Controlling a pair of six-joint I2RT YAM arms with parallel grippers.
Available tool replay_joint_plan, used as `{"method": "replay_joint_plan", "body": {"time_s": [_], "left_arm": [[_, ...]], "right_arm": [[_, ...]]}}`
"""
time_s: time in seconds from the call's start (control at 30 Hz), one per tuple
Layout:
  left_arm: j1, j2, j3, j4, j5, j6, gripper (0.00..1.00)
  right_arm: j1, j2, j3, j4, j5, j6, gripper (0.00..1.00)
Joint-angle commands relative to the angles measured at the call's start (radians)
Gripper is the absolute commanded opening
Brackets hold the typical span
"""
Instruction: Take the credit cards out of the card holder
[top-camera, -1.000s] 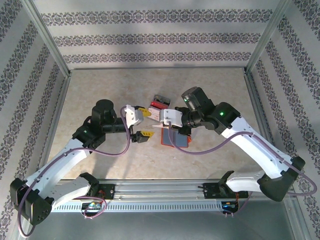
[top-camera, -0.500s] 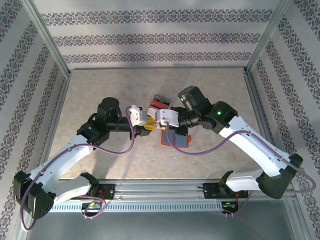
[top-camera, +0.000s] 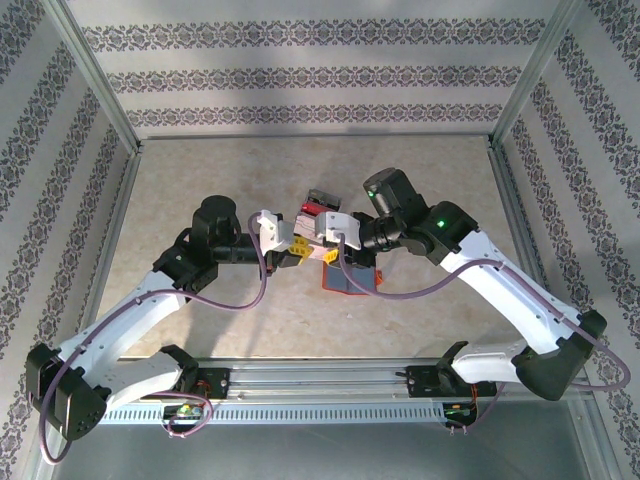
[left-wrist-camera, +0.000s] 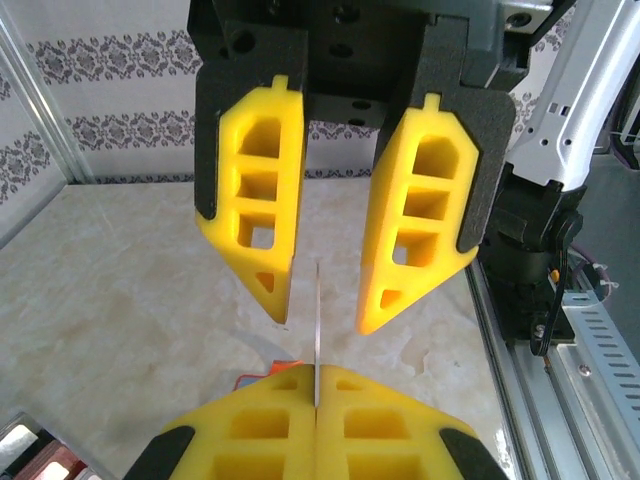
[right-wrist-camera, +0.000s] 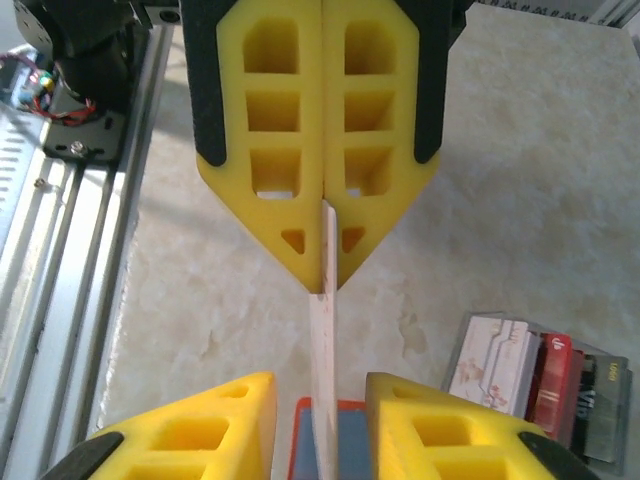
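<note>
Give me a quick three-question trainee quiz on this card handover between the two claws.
1. True or false: the left claw is shut on the card.
2. Where is the card holder? A, lying on the table; B, held in a claw; C, leaning against the wall.
3. Fill in: the ___ claw's jaws stand open either side of the card.
Key: 1 true; 2 A; 3 the right claw.

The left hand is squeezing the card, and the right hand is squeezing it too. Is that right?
Not quite. The left gripper is squeezing the card, but the right gripper has its fingers apart, with a gap on each side of the card. The right wrist view shows it.
</note>
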Motion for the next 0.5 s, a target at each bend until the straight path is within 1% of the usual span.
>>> {"method": "replay_joint_plan", "body": {"time_s": [0.0, 0.1, 0.3, 0.43, 0.47], "left_arm": [[-0.010, -0.019, -0.009, 0.058, 0.026, -0.011, 0.00], [-0.010, -0.020, -0.012, 0.069, 0.024, -0.014, 0.00], [-0.010, -0.018, -0.011, 0.075, 0.019, -0.015, 0.00], [-0.010, -0.019, -0.014, 0.078, 0.018, -0.019, 0.00], [-0.010, -0.020, -0.015, 0.079, 0.016, -0.018, 0.00]], "right_arm": [[-0.005, -0.009, -0.012, 0.036, -0.080, 0.023, 0.29], [-0.005, -0.003, -0.017, 0.045, -0.083, 0.028, 0.25], [-0.005, 0.007, -0.022, 0.051, -0.084, 0.033, 0.15], [-0.007, 0.007, -0.026, 0.053, -0.071, 0.033, 0.05], [-0.008, 0.006, -0.027, 0.054, -0.067, 0.032, 0.01]]}}
